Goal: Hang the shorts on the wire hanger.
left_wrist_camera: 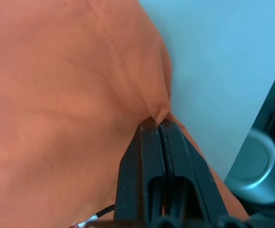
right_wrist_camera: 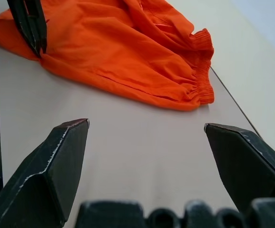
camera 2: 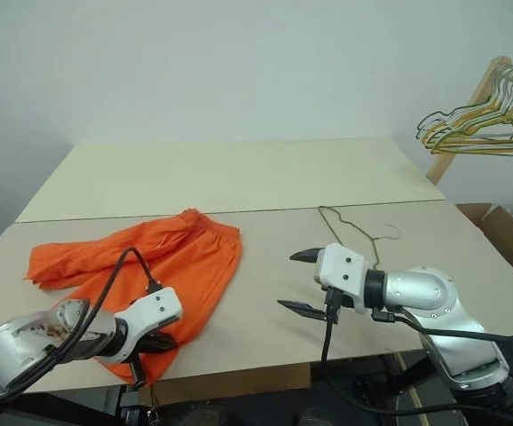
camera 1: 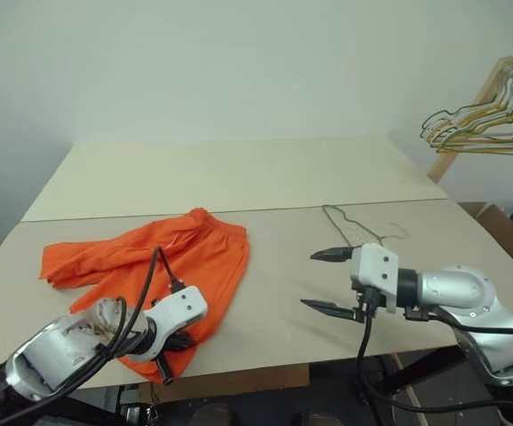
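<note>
While pinched tight on a fold of the shorts (left_wrist_camera: 71,95) near their front hem, left gripper (left_wrist_camera: 157,124) angled steeply down at the near edge of the table (camera 1: 265,266), both black fingers (left_wrist_camera: 137,156) pressed together with orange cloth caught at the tips. Right gripper (camera 1: 330,281) held off to the side with jaws spread wide and nothing between them, hovering above bare tabletop, near the wire hanger (camera 1: 354,226) but apart from it. Shorts spread flat and crumpled on the left half of the table, waistband toward the middle; thin grey hanger lying flat just behind the right gripper, well apart from the cloth.

Judged as the grasp step, freshly secured; hanging not yet begun. Next likely calls for bringing the free right gripper to the waistband, with the shorts still on the table and the hanger left lying. Risk of a thin pinch slipping.

Pale beige tabletop with a seam across it, plain white wall behind, wooden rack (camera 1: 469,120) with bunched hangers (camera 1: 478,124) at far right.
</note>
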